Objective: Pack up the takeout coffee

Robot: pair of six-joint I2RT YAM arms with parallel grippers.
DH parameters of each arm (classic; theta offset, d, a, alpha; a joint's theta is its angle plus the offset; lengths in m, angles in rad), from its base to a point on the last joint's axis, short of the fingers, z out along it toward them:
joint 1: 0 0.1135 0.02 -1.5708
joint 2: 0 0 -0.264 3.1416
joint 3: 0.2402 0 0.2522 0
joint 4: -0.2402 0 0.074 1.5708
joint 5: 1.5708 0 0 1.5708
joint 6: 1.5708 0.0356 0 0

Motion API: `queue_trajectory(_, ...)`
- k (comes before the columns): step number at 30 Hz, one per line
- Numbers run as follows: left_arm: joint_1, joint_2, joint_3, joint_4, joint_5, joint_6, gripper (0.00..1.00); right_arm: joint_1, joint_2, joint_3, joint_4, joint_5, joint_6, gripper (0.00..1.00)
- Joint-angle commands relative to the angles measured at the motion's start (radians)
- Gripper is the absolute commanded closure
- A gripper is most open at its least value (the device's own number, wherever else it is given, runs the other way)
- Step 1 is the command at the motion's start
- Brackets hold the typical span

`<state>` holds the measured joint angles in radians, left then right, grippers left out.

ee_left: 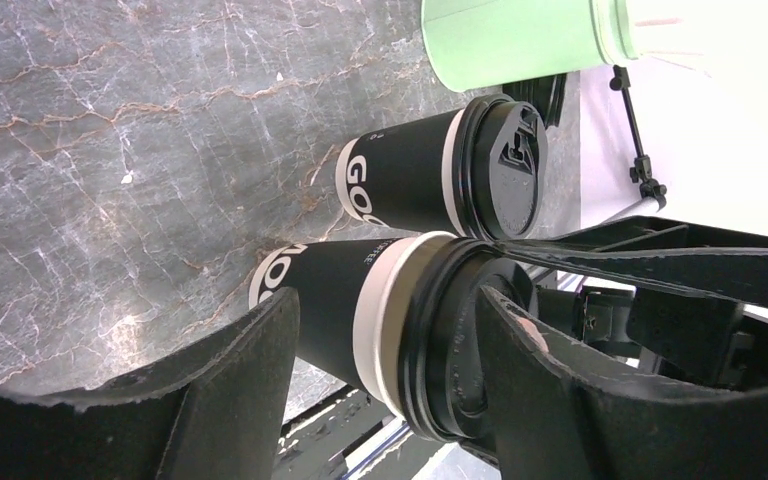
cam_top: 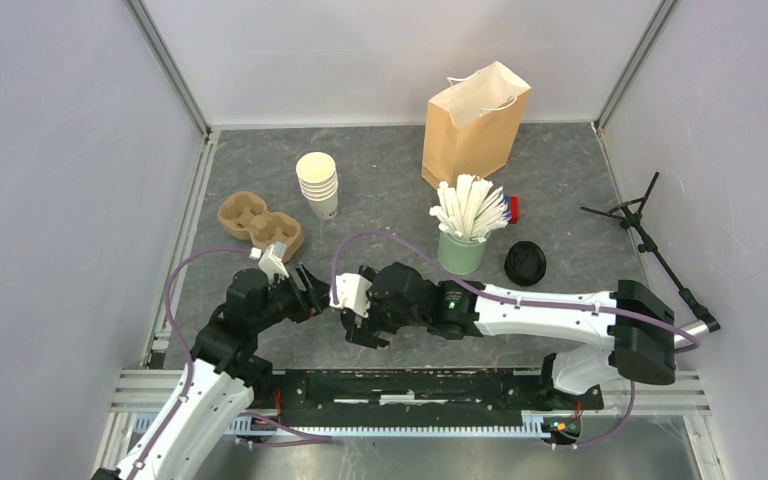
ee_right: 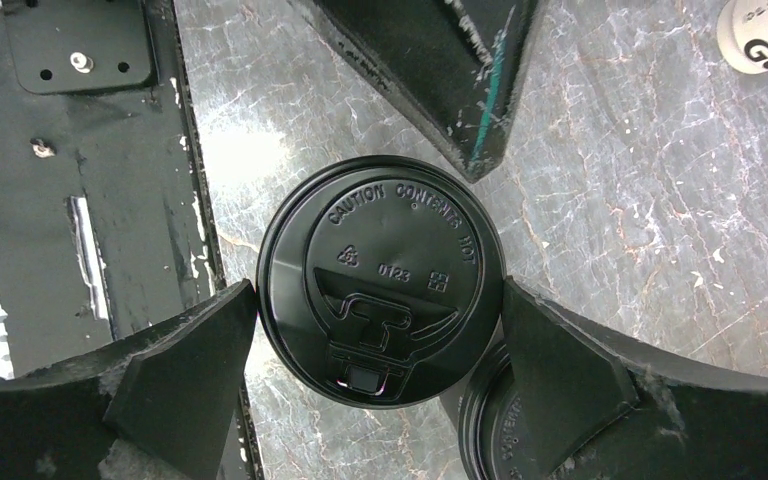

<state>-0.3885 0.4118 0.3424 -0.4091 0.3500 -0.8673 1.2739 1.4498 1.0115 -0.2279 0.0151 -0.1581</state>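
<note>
Black-lidded and upright, the near cup (ee_left: pixel 345 300) and the far cup (ee_left: pixel 410 175) stand close side by side on the grey marbled table (cam_top: pixel 380 170). They are toward its front edge, near the green cup (cam_top: pixel 460 252) of white sticks and well apart from the brown bag (cam_top: pixel 475 125) at the back. Your left gripper (ee_left: pixel 385 305) has both fingers on the same side of the near cup; you cannot tell from these views whether they press on it. Your right gripper (ee_right: pixel 379 290) hangs above a black lid (ee_right: pixel 380 250), its fingers spread wide and flanking the rim. A second lid (ee_right: pixel 485 425) shows partly beneath one of those fingers.
</note>
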Motion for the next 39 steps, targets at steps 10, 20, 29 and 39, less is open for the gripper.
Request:
queue_trajectory(10,-0.003,0.024,-0.005,0.039,0.03,-0.029,0.31,-0.014,-0.065,0.007,0.026,-0.044,0.025,0.02)
queue_trajectory(20,-0.005,0.013,-0.005,0.039,0.031,-0.026,0.24,-0.025,-0.02,0.001,0.047,-0.039,0.021,0.02)
queue_trajectory(29,-0.005,0.013,-0.009,0.046,0.03,-0.025,0.18,-0.031,-0.003,-0.002,0.048,-0.043,0.017,0.02)
queue_trajectory(39,-0.005,0.014,-0.042,0.09,0.05,-0.056,0.23,-0.033,0.001,-0.005,0.056,-0.047,0.019,0.02)
